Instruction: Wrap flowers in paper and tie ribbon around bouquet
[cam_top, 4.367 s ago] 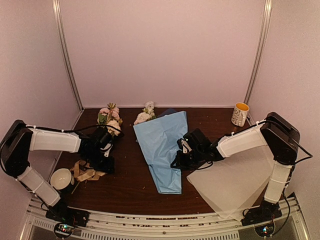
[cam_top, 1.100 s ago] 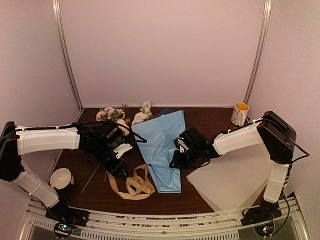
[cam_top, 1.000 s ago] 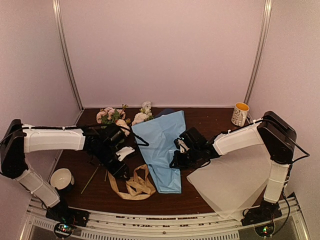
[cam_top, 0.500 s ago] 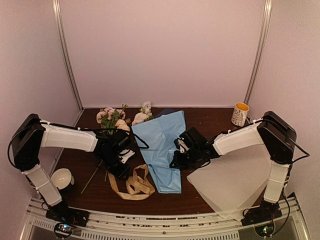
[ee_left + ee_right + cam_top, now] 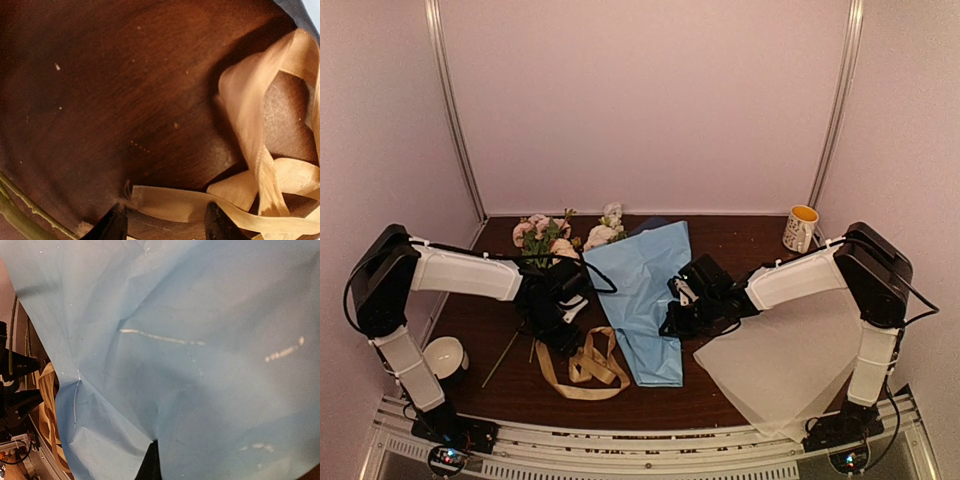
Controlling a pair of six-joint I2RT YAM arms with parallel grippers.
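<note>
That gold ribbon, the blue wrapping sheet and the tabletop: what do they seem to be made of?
Ribbon: probably satin-like fabric. It is tan-gold with a soft sheen, a flat band that folds and loops limply.
Blue paper: looks like matte paper, perhaps a nonwoven wrap. It holds sharp creases and wrinkles.
Table: dark brown wood or a wood-look laminate, with faint grain and a slight gloss. Which of the two cannot be told.

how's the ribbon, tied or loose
Loose: the ribbon lies in slack loops on the table beside the blue paper, not around it.
</note>
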